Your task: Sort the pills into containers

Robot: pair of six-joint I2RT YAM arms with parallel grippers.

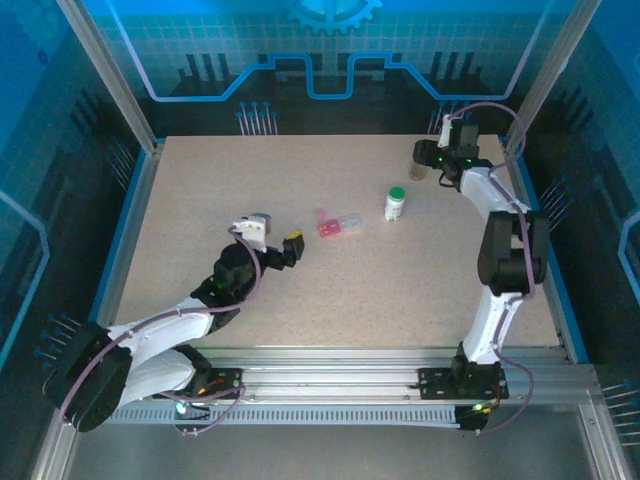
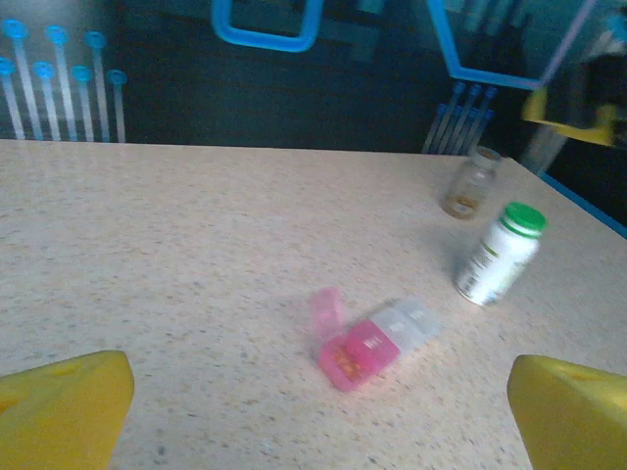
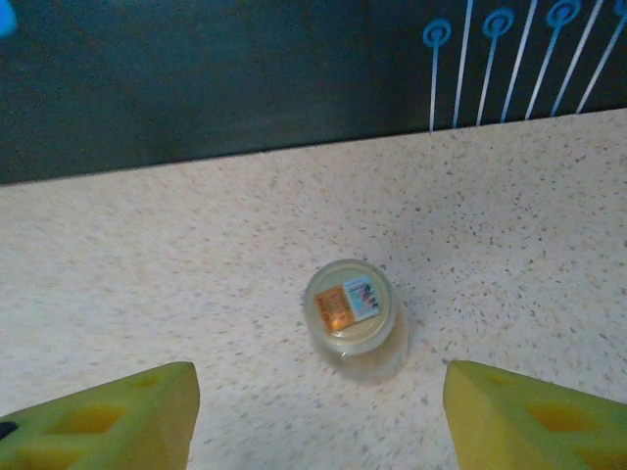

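A pill box [image 1: 337,223] lies mid-table, part pink, part clear. Its pink lid stands open over small orange pills [image 2: 343,362]. In the left wrist view the pill box [image 2: 372,341] lies a short way ahead of my left gripper [image 2: 313,431], which is open and holds nothing. My left gripper [image 1: 290,248] sits to the left of the box. A white bottle with a green cap [image 1: 396,203] [image 2: 500,255] stands upright to the right. The brownish vial [image 1: 418,172] [image 3: 353,318] stands capped at the back right. My right gripper [image 1: 432,158] [image 3: 318,431] hovers just above and behind it, open, not touching.
The speckled table [image 1: 200,200] has a raised blue rim [image 1: 133,215] on its sides and aluminium posts at the back corners. The right arm's elbow [image 1: 510,250] rises over the right side of the table. The three containers stand apart from one another.
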